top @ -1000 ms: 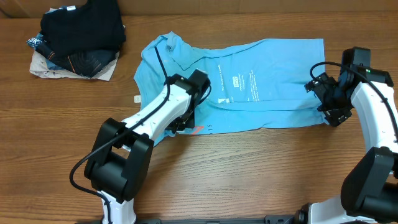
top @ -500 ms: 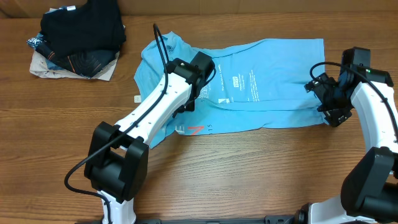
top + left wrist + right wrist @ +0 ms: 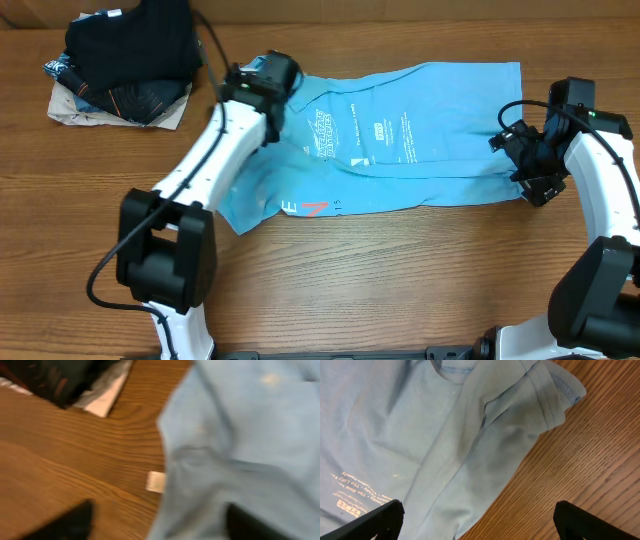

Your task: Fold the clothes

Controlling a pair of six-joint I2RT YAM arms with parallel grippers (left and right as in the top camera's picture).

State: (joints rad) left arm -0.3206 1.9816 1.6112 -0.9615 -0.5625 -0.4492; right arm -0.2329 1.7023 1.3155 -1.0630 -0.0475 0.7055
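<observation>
The clothes, a light blue T-shirt, lie spread across the table's middle, with white print on top and red and white lettering near the front left edge. My left gripper hovers over the shirt's back left corner. In the blurred left wrist view this left gripper is open, with nothing between its fingers, above the shirt's edge. My right gripper sits at the shirt's right end. There the right gripper is open and empty over a crumpled sleeve.
A pile of dark folded garments lies at the back left, and the same garments show at the top left of the left wrist view. A small white tag rests on the wood just left of the shirt, and this tag also shows from the wrist.
My left gripper has opened and let go of the shirt, moving from the front left part towards the back left corner. More white print and the red lettering now show. The right arm has not moved.
</observation>
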